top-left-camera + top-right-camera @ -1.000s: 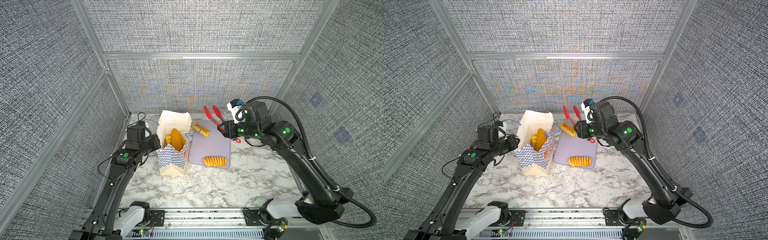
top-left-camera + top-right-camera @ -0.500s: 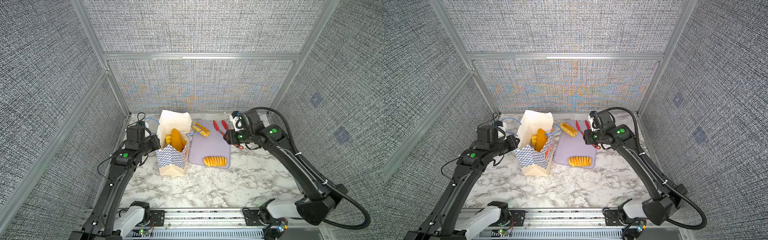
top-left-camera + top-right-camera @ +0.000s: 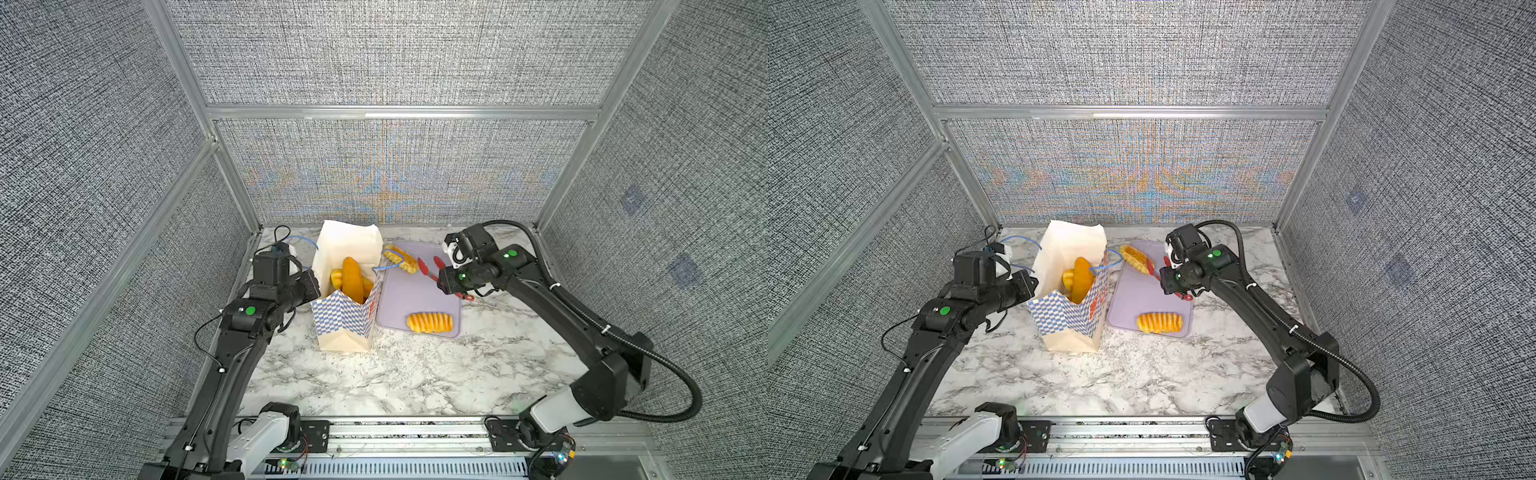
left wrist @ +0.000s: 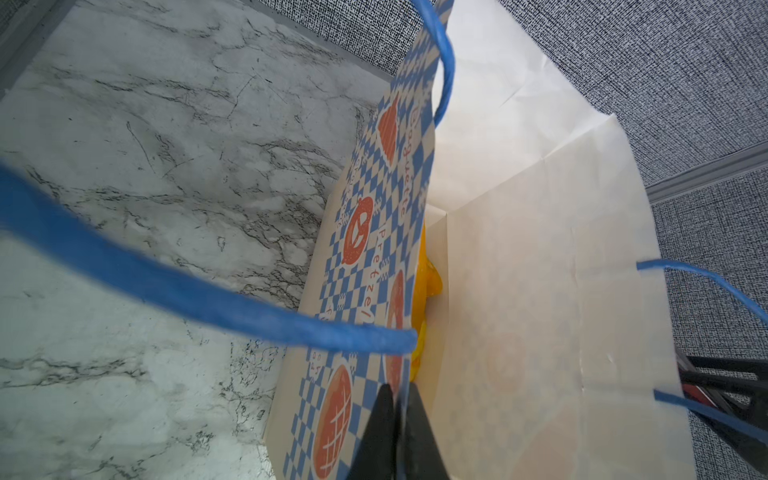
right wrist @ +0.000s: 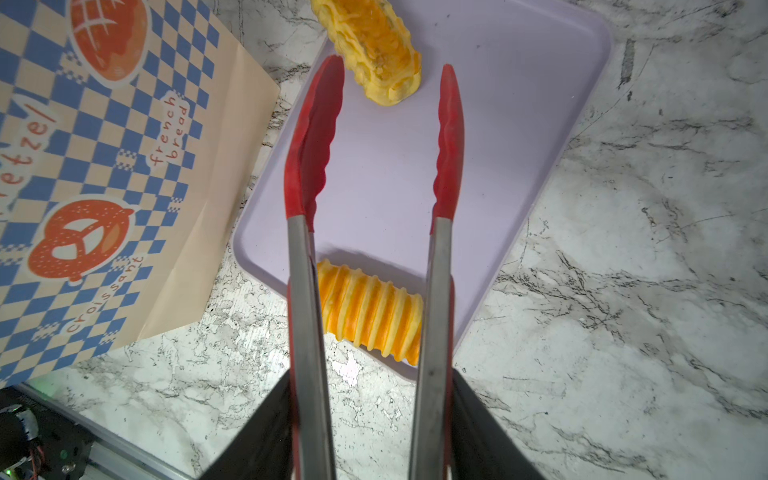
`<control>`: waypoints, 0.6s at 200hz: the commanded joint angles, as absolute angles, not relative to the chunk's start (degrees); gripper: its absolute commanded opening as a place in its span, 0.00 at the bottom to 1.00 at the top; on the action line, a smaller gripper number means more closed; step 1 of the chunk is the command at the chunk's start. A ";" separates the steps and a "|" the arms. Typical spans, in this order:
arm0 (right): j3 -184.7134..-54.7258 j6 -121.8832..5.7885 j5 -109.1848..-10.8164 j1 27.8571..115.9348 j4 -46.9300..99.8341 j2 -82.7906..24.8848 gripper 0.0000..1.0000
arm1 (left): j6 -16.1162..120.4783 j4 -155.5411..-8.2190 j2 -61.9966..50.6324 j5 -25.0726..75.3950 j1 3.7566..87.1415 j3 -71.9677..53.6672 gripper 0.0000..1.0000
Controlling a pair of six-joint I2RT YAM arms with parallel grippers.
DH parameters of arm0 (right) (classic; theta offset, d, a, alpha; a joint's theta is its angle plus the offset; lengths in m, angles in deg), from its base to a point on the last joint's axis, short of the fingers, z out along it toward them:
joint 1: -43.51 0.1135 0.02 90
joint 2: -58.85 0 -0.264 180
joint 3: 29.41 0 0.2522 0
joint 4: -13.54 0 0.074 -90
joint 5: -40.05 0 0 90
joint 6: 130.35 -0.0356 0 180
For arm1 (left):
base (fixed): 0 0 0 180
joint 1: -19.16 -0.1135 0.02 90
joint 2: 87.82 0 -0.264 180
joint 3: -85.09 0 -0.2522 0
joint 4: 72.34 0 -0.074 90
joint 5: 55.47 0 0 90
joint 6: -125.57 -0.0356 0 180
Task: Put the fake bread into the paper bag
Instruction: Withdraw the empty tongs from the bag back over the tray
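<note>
The paper bag [image 3: 347, 320] [image 3: 1071, 320] stands open left of centre, with a long loaf [image 3: 352, 284] and other fake bread inside. My left gripper [image 4: 398, 419] [image 3: 312, 286] is shut on the bag's left rim. My right gripper [image 5: 370, 424] [image 3: 446, 284] holds the handles of red tongs [image 5: 316, 137] [image 3: 428, 268], whose tips stand apart with nothing between them, low over the tray. A flaky pastry [image 5: 370, 50] [image 3: 401, 258] lies just beyond the tips. A ribbed roll [image 5: 370, 311] [image 3: 429, 323] lies below the tong arms.
The lavender tray [image 3: 411, 291] [image 3: 1138, 297] lies flat right of the bag, with a narrow strip of table between them. A blue cord handle [image 4: 187, 291] loops across the left wrist view. Grey walls close in the back and sides, and a metal rail runs along the front.
The right arm has come down and swung the tongs from high above the tray's far end to low over the tray. The left arm and the bag have stayed put.
</note>
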State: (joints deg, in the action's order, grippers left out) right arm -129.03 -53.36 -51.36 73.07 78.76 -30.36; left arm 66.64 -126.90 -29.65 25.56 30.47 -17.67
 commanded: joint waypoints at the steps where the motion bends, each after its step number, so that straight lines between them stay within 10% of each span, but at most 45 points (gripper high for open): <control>1: -129.09 -52.57 -51.71 73.13 78.75 -31.32 0.55 | 66.16 -126.88 -29.84 26.16 30.46 -17.60 0.11; 120: -128.13 -51.38 -51.12 73.96 78.97 -36.17 0.56 | 65.98 -127.01 -30.19 26.25 30.42 -17.69 0.12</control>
State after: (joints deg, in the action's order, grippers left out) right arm -127.96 -52.10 -51.51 73.62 79.05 -35.74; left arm 66.64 -126.92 -29.87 25.56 30.47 -17.67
